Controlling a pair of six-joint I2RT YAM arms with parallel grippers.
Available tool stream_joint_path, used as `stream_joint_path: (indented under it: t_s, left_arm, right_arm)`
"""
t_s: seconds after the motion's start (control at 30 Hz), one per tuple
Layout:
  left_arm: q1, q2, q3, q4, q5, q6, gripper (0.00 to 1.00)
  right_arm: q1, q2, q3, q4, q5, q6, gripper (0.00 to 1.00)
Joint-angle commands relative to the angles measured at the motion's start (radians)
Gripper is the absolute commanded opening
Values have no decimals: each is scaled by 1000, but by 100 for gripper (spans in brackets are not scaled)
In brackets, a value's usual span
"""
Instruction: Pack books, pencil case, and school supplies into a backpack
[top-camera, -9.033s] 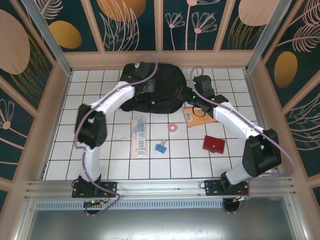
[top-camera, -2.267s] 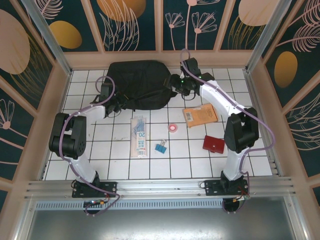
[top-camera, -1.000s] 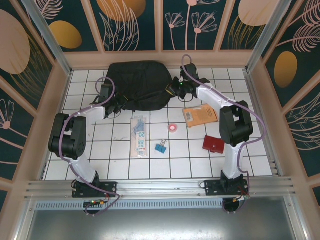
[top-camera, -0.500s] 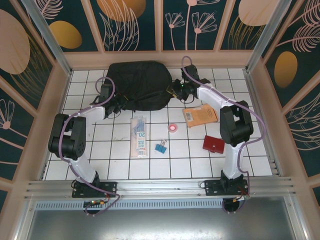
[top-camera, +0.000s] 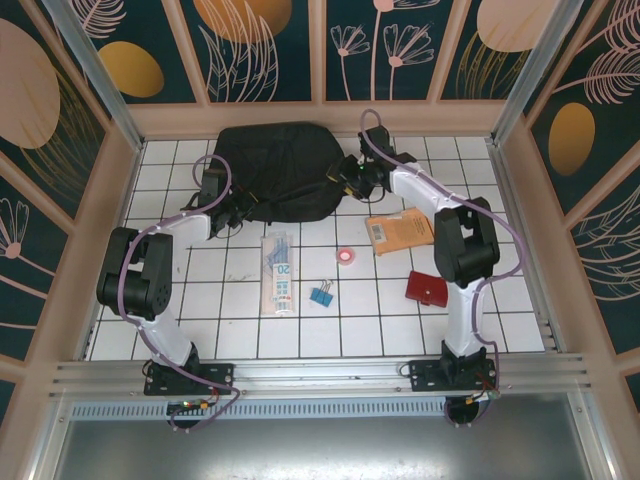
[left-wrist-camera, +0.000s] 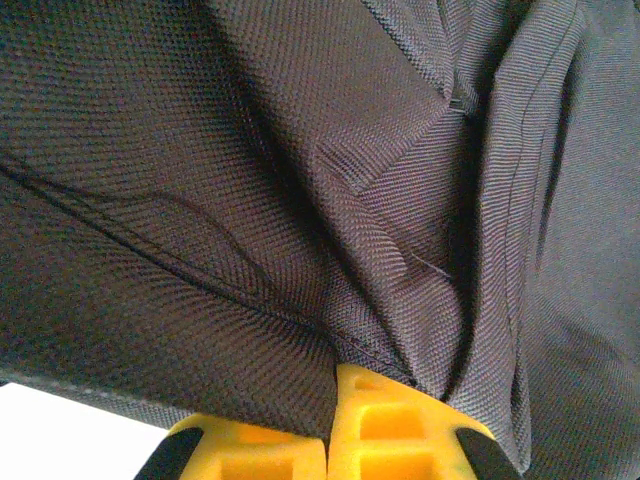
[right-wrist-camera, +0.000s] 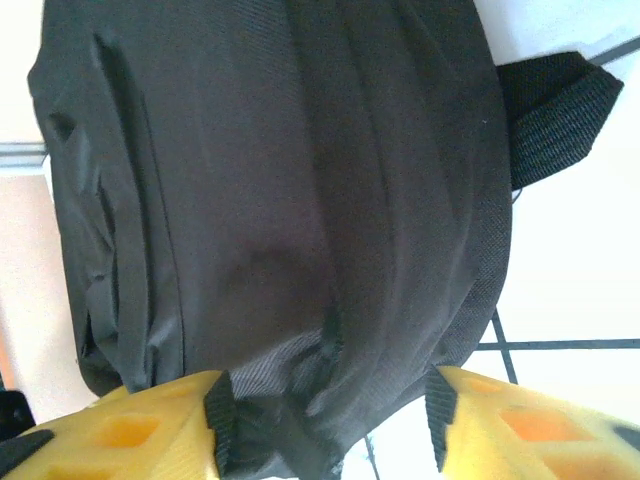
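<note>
Sagging is the risk: the left gripper (top-camera: 238, 211) pinches a fold of the backpack (top-camera: 285, 165) at the table's (top-camera: 480, 320) far side, but the right gripper (top-camera: 347, 179) stands parted astride its right end, so that side may slump closed

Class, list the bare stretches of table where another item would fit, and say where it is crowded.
Free: the front tile rows between the pencil case and the near rail; the far corners left and right of the backpack. Crowded: the middle, around binder clip, pink disc, orange book and red book.
</note>
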Motion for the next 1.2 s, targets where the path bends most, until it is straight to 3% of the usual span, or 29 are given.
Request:
stream_joint_path:
  t_s: [0.0,0.13,0.53,0.87,1.17]
  left_arm:
    - [-7,-9,0,19,11,43,0]
    - [-7,-9,-3,22,10,41,0]
    - [-8,-2,-10,32,14,33,0]
    - [-7,-10,-6,23,-3,38,0]
    - [-8,-11,-9,24,-6,36,0]
  right_arm:
    - [7,19,26,-4,-26,21,49]
    - [8,35,51,-10,-35,22,43]
    - [14,29,64,-14,-39,29,40]
    - [7,-56,9,-40,-6,12,46]
    - [-1,-86,-7,-42,-2,13,43]
